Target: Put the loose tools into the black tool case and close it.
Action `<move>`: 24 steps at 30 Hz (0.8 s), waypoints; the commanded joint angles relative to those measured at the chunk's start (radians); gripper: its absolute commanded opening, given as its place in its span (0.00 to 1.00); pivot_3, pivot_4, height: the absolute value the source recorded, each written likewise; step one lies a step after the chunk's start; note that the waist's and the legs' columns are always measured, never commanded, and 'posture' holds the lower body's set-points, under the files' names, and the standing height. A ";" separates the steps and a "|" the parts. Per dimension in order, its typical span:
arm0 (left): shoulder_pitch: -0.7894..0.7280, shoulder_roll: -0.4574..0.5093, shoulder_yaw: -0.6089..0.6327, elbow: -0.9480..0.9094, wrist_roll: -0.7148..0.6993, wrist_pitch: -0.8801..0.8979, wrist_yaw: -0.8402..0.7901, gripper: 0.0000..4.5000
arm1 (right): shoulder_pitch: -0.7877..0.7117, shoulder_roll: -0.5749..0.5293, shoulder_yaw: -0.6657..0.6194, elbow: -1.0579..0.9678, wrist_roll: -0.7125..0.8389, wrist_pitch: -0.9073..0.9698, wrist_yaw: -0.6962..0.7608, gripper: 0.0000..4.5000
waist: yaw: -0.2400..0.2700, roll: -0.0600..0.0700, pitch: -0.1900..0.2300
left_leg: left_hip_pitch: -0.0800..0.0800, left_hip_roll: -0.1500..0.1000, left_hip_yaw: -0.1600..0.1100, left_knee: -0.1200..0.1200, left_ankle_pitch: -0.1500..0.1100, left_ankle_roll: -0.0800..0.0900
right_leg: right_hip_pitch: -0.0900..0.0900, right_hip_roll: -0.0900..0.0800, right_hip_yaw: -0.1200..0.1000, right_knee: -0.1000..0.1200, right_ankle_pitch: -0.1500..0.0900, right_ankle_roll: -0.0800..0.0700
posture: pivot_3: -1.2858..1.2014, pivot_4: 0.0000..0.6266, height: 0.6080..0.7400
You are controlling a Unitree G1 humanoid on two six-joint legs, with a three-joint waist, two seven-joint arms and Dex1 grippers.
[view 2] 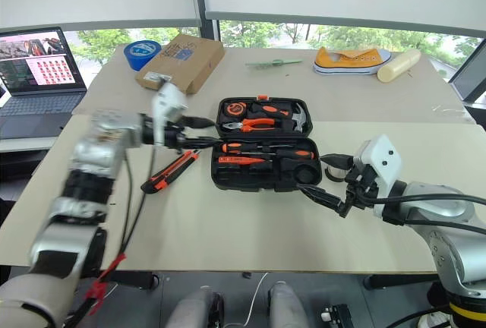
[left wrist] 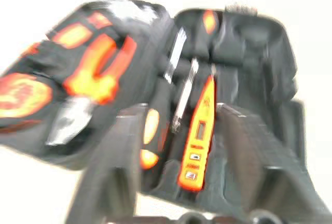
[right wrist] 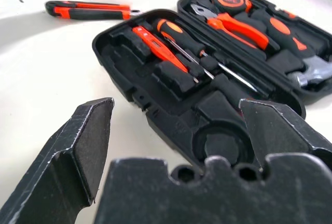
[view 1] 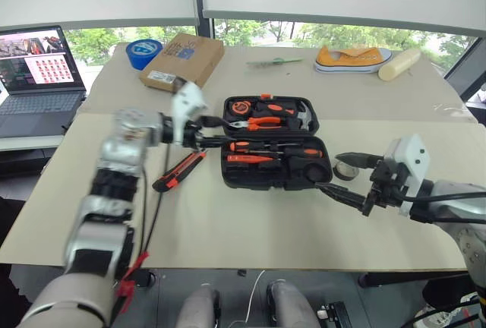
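Right tool (view 1: 345,176): nearest item, at the right front corner of the case; fingers stood wide apart, one above the tape roll and one low at the case edge; nothing held.
Left tool (view 1: 209,132): at the left end of the case, over the worktop; fingers parted on either side of the case's end in the left wrist view; appeared empty, though that view was blurred.
Utility knife (view 1: 179,171): orange and black, lying loose and slantwise on the worktop just left of the case, below the left tool.
Small tape roll (view 1: 345,170): dark, lying on the worktop just right of the case, beside the right tool.
Black tool case (view 1: 275,180): lay open and flat at the middle of the worktop, lid half to the far side.
Near half of case: held orange-and-black screwdrivers (view 1: 275,148) laid lengthwise in moulded slots; a round recess (right wrist: 224,142) at the right end stood unfilled.
Far half of case: held orange-handled pliers (view 1: 262,123), a round tape measure (view 1: 240,107) and a hammer head (view 1: 302,118).
Worktop (view 1: 250,229): pale, two boards butted together.
Cardboard box (view 1: 182,60): brown, at the far left.
Blue tape roll (view 1: 143,52): touching the box's left side.
Laptop (view 1: 38,77): open, on a separate surface at the far left.
Shoe (view 1: 353,58): orange, at the far right, with a pale cylinder (view 1: 399,63) just beside it.
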 commanded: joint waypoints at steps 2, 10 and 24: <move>0.325 0.212 0.244 -0.311 -0.102 0.219 0.029 0.99 | -0.066 -0.043 -0.001 0.025 0.047 -0.016 0.104 1.00 | -0.006 0.001 0.001 | 0.001 0.001 0.000 -0.002 0.000 0.000 | 0.000 0.000 -0.001 0.000 0.000 0.000 | 0.52 0.24 0.96; 0.636 0.299 0.378 -0.436 -0.102 0.263 0.141 0.99 | -0.141 -0.052 0.064 0.061 0.055 -0.018 0.195 1.00 | 0.047 0.000 0.002 | 0.002 0.000 0.000 -0.001 0.000 -0.001 | 0.004 -0.003 -0.004 -0.010 0.000 -0.001 | 0.52 0.24 0.96; 0.243 0.238 -0.123 -0.222 0.042 0.276 0.268 0.99 | -0.121 -0.043 0.078 -0.004 0.070 0.010 0.168 1.00 | 0.041 0.000 0.001 | 0.001 -0.001 0.001 -0.002 0.000 -0.001 | 0.003 -0.002 -0.004 -0.010 0.001 -0.002 | 0.52 0.24 0.96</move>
